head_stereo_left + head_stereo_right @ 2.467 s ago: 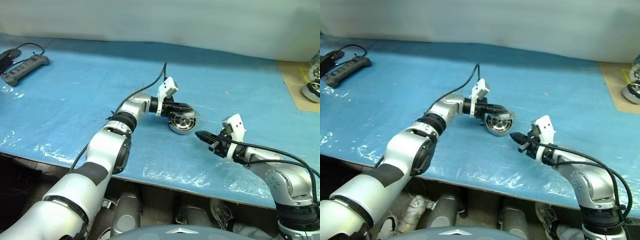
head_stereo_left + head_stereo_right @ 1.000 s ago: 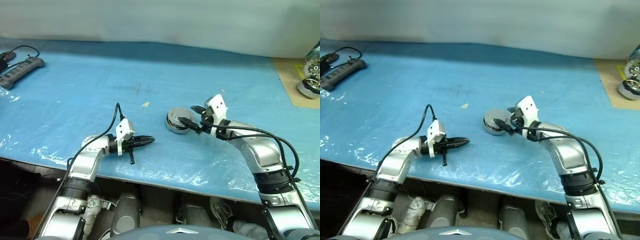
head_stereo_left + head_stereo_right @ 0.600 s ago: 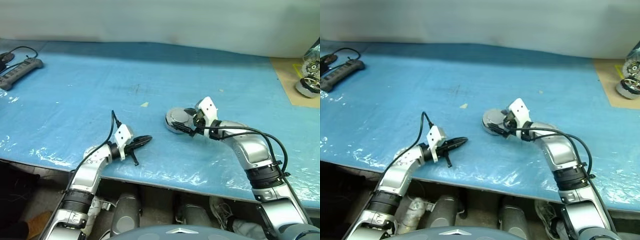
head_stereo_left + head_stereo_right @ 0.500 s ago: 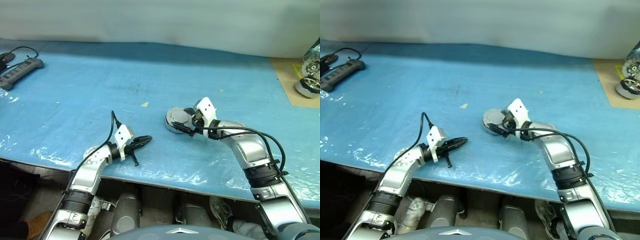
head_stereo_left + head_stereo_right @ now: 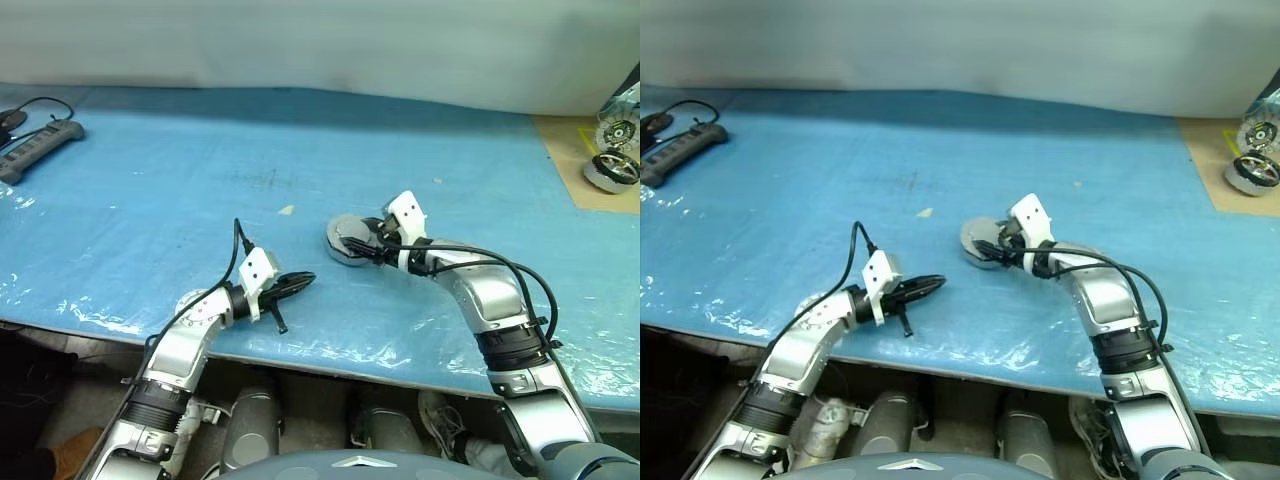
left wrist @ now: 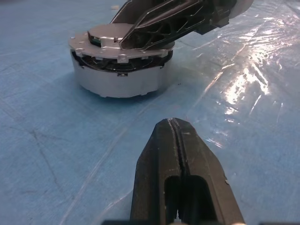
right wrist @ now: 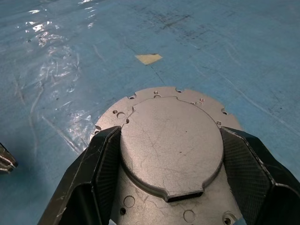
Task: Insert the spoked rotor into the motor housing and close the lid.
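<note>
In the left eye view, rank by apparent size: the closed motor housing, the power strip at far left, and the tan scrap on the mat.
1. Power strip, longest, though cut off by the edge and farther away, so unsure against the housing.
2. Motor housing, lid on, similar in extent.
3. Tan scrap, clearly smallest.
</note>
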Available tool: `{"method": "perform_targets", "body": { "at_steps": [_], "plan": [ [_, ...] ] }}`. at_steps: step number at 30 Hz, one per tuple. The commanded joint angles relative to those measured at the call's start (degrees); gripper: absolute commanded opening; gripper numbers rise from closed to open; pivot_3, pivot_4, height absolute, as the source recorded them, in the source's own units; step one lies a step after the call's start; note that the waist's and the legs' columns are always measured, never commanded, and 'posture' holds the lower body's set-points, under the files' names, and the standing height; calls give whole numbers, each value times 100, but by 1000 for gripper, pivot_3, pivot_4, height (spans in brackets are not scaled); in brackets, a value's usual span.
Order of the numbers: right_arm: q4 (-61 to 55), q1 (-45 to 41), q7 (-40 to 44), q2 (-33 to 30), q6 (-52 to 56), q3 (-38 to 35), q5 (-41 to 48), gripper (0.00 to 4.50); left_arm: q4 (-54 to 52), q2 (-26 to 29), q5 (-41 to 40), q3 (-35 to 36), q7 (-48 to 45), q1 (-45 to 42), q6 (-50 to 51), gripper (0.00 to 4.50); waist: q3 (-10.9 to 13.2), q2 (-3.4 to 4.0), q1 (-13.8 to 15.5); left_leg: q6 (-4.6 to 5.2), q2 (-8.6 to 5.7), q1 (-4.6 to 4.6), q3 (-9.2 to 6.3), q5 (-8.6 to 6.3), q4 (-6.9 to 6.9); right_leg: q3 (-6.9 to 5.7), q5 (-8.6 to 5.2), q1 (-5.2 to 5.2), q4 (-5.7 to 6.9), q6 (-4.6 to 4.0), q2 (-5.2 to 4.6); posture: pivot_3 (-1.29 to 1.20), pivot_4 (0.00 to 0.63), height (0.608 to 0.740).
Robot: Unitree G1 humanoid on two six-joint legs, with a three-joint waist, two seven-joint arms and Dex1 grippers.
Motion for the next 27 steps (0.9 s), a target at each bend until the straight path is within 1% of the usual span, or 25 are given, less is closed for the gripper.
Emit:
{"method": "perform_targets", "body": {
  "at_steps": [1, 4, 9, 12, 15, 17, 19, 23, 24, 25, 27],
  "plan": [
    [209, -51, -17, -41, -293, 245, -327, 2945, -292, 10, -114, -43, 75, -59, 105, 0, 0, 0, -13, 0, 0, 1, 0, 0, 0, 1, 0, 1, 0, 0, 0, 0, 150, 740],
    [545, 46, -47, -58, -459, 301, -509, 2945, -280, 24, -129, -54, 91, -83, 145, 0, 0, -1, -40, -1, -1, 11, 0, 0, 0, 2, 0, 10, 0, 0, 0, 0, 150, 740],
    [922, 182, -138, -120, -696, 472, -802, 2945, -176, 49, -134, -46, 94, -60, 67, 0, -2, -2, -64, -2, -3, 60, 0, -1, 0, 4, -2, 54, -3, 4, -2, 0, 150, 740],
    [1075, 318, -187, -187, -871, 677, -1046, 2945, -136, 61, -144, -43, 90, -24, 5, 0, -5, -5, -64, -2, -4, 91, 0, -1, -1, 7, -25, 81, -6, 42, -3, 0, 150, 740],
    [1089, 391, -219, -85, -750, 624, -940, 2945, -114, 52, -166, -23, 115, -37, 7, 0, -5, -6, -60, -3, -6, 152, -1, -2, -20, 8, -29, 135, -37, 49, -3, 0, 150, 740],
    [1039, 463, -164, -78, -642, 671, -899, 2945, -77, 34, -200, 10, 138, -82, 35, 0, -12, -16, -58, -4, -14, 184, -1, -3, -45, 9, -30, 152, -65, 51, -6, 0, 150, 740],
    [876, 585, -9, -157, -537, 733, -848, 2945, -30, 19, -215, 36, 184, -171, 85, 0, -23, -31, -53, -4, -21, 189, -1, -3, -53, 14, -31, 154, -68, 52, -9, 0, 150, 740],
    [-22, 1072, 756, -556, 14, 784, -302, 2945, 92, 2, -271, 95, 220, -377, 116, 0, -43, -43, 44, -4, -28, 185, 0, -3, -90, 16, -34, 165, -78, 55, -9, 0, 150, 740],
    [-203, 1156, 891, -670, 128, 829, -220, 2945, 110, 10, -265, 82, 217, -395, 100, 0, -51, -47, 44, -4, -29, 181, 0, -3, -99, 16, -34, 165, -80, 48, -7, 0, 150, 740],
    [-380, 1228, 1010, -770, 260, 852, -127, 2945, 119, 8, -265, 73, 227, -421, 107, 0, -61, -50, 42, -6, -30, 180, 0, -4, -107, 16, -29, 164, -81, 21, -6, 0, 150, 740],
    [-591, 1254, 1074, -863, 536, 816, 16, 2945, 144, 8, -277, 56, 207, -452, 101, 0, -66, -53, 38, -22, -29, 179, 0, -16, -112, 16, -44, 161, -80, 6, -4, 0, 150, 740]
  ]
}}
